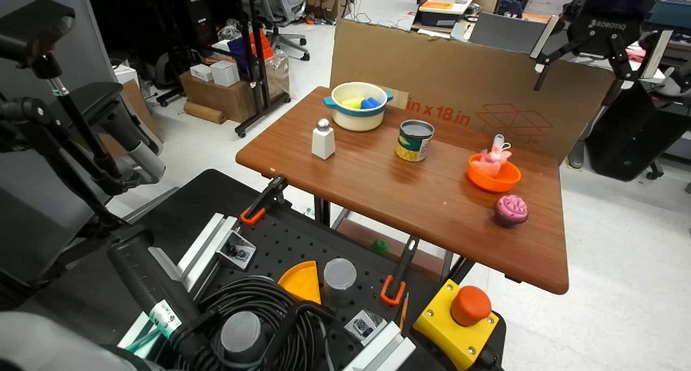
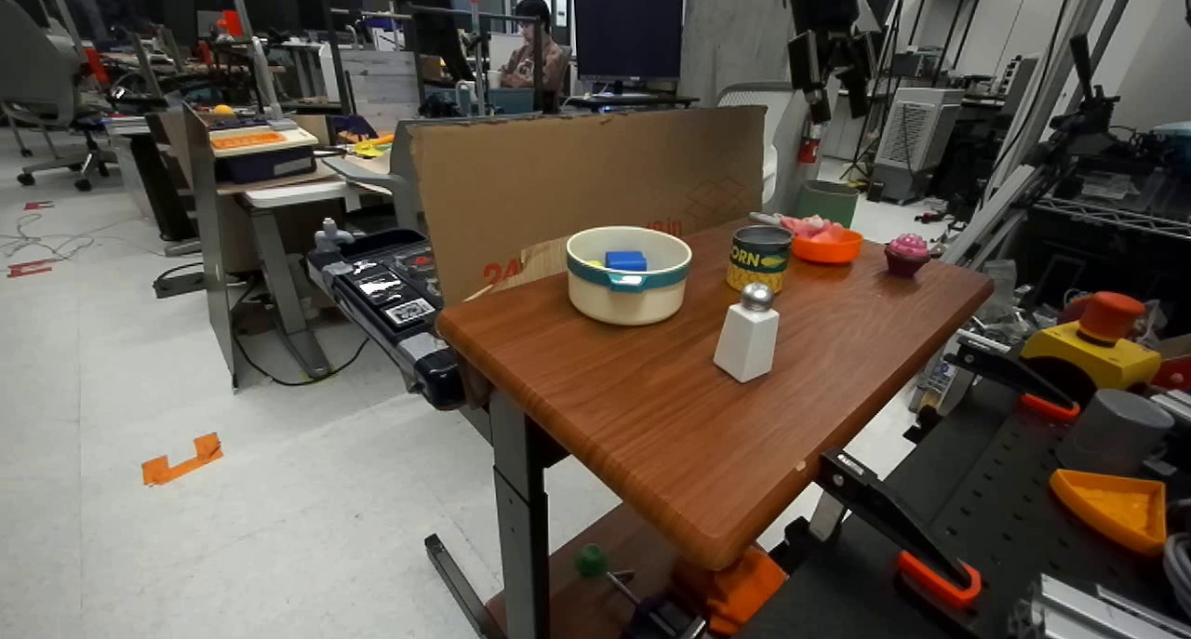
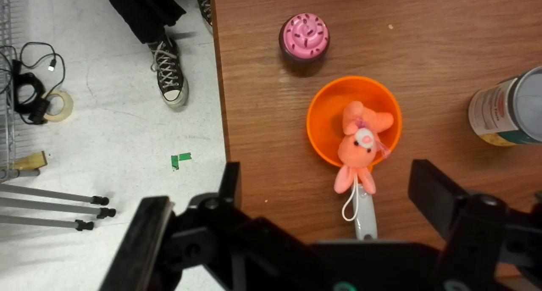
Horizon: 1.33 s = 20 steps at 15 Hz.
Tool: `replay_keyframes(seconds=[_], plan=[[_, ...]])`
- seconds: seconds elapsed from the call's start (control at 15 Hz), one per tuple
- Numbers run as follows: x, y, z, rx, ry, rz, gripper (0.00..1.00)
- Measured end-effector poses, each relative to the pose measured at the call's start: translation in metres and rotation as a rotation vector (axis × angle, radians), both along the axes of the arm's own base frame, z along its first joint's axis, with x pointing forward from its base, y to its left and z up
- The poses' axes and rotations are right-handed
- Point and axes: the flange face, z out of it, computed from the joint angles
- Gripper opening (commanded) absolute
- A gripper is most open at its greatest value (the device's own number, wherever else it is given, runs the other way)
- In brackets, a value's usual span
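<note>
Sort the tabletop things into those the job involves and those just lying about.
Likely in the job, nearest the open pincer: pink plush toy, orange pan.

Apparently just lying about: pink-topped cupcake, corn can, white shaker, cream pot.

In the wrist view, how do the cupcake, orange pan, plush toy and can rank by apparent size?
Largest to smallest:
1. orange pan
2. plush toy
3. cupcake
Not ranked: can, cut off by the picture's edge, so its full size does not show.
</note>
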Motion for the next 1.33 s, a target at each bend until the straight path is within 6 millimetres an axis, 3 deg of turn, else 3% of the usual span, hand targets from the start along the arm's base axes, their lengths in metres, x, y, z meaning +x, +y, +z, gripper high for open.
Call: replay_keyframes(seconds=[0.53,0.87,1.33], plan=[[0.009,0.021,-0.006,-0.118,0.003,0.023,1.00],[0.012,0.022,-0.008,-0.160,-0.016,0.025,1.00],[0.011,0.024,-0.028,-0.277,0.001,0.047,1.00]])
